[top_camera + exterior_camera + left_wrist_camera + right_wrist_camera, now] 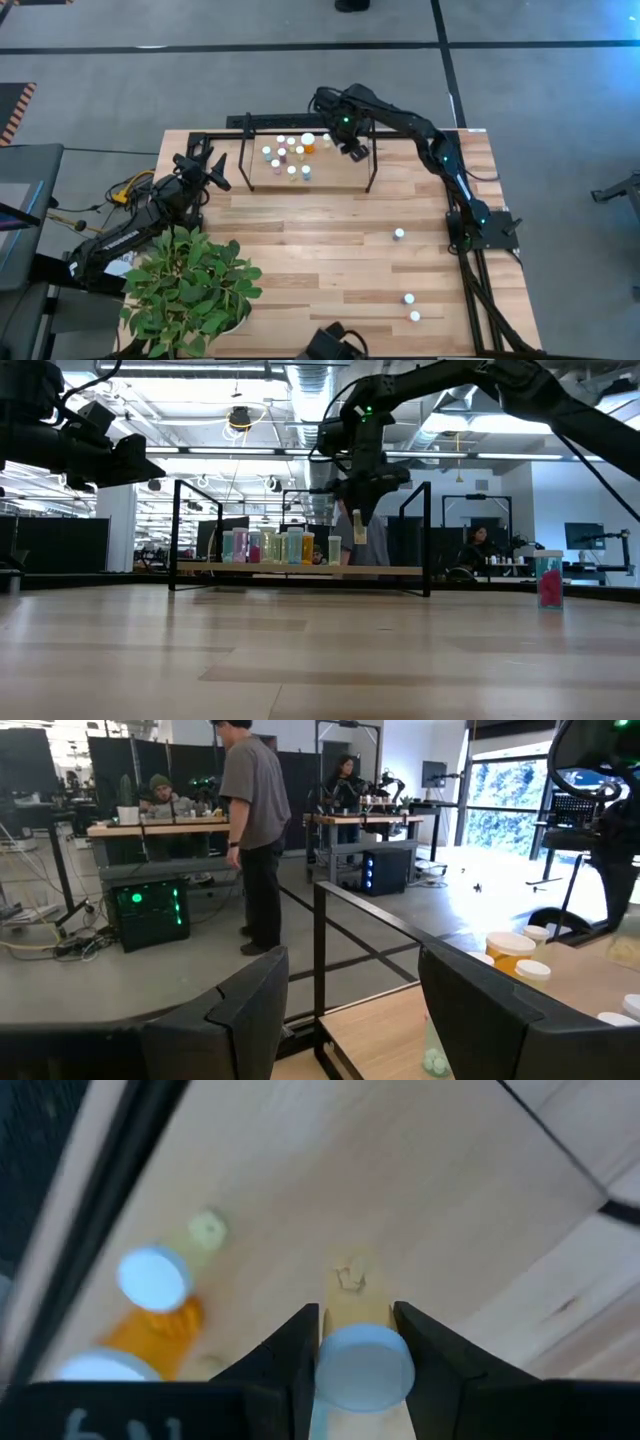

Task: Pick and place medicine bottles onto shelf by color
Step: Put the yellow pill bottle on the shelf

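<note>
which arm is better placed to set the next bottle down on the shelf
The right. Its gripper is shut on a yellowish bottle and hangs over the shelf, beside the bottles already standing there. The left gripper is open, holds nothing, and sits off the shelf's left end.

Colors here: the tabletop [330,270] is light wood in pale striped planks, and the shelf [372,172] has thin black bars with a similar light board. Both arms are dark. The right tool [356,1342] is black and grips a bottle with a yellowish body and pale blue-white cap [364,1368]. Beside it there's an orange bottle [158,1320] with a white cap. Leafy green plant [190,285] at the corner.
</note>
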Robot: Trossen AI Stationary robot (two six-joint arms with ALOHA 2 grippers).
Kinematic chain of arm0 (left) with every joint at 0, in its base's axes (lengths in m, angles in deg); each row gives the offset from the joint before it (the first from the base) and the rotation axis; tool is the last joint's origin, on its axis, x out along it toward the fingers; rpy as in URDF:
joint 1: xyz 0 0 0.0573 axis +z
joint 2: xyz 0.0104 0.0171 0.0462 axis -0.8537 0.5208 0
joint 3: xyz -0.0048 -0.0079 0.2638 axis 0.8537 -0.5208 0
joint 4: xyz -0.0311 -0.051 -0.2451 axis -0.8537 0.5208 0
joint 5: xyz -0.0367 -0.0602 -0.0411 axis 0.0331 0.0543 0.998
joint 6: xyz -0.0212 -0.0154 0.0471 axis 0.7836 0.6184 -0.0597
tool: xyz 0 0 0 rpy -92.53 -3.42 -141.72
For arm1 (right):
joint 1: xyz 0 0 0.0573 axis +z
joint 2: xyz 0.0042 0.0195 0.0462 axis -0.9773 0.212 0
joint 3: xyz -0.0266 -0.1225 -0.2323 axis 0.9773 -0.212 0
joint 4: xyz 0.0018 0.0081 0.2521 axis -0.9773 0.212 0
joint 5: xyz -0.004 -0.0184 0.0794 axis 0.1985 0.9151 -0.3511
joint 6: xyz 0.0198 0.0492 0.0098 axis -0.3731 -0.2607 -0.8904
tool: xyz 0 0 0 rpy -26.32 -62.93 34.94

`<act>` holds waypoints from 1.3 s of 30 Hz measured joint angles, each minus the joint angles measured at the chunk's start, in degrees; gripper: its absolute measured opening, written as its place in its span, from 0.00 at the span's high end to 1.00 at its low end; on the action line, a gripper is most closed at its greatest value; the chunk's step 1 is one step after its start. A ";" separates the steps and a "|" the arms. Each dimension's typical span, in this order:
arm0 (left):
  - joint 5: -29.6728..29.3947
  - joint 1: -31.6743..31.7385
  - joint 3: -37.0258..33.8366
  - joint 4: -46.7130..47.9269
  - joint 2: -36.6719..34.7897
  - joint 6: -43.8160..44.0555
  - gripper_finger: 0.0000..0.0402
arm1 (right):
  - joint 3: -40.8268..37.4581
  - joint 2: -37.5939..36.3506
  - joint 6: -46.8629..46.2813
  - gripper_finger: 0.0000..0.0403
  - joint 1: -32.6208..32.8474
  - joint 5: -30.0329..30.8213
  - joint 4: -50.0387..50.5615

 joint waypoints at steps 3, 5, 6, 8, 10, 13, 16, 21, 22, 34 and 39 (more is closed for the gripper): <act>0.02 0.00 0.00 0.00 0.01 0.00 0.47 | 0.00 -0.02 -6.27 0.65 -0.47 0.66 -1.29; 0.02 0.01 0.00 0.02 0.02 0.00 0.47 | 0.00 0.00 -9.27 0.65 -0.58 1.58 -2.34; 0.02 0.00 0.00 0.02 0.00 0.00 0.47 | 0.00 0.00 -10.78 0.66 -0.77 1.80 -2.70; 0.00 0.02 0.00 0.02 0.01 0.00 0.47 | 0.00 0.00 -14.03 0.66 -0.90 2.68 -3.81; 0.02 0.02 0.00 0.00 0.00 0.00 0.47 | -0.02 0.00 -17.83 0.67 -0.89 3.29 -4.44; 0.02 0.01 0.00 0.01 0.00 0.00 0.47 | -0.02 0.00 -23.25 0.67 -0.85 3.31 -4.61; 0.02 0.02 0.00 0.00 0.02 0.00 0.47 | -0.04 0.00 -25.89 0.67 -0.83 3.86 -4.72; 0.02 0.00 -0.01 0.01 0.01 0.00 0.47 | -0.04 0.02 -26.08 0.68 -0.85 7.04 -6.06; 0.00 0.00 0.00 0.02 0.00 0.00 0.47 | -0.04 0.02 -26.07 0.68 -0.88 7.35 -6.21; 0.02 0.00 0.00 0.02 0.00 0.00 0.47 | -3.41 0.95 -25.57 0.68 -1.34 7.45 -10.09; 0.01 0.01 0.00 0.01 0.00 0.00 0.47 | -3.93 1.13 -25.53 0.68 -1.75 7.22 -10.93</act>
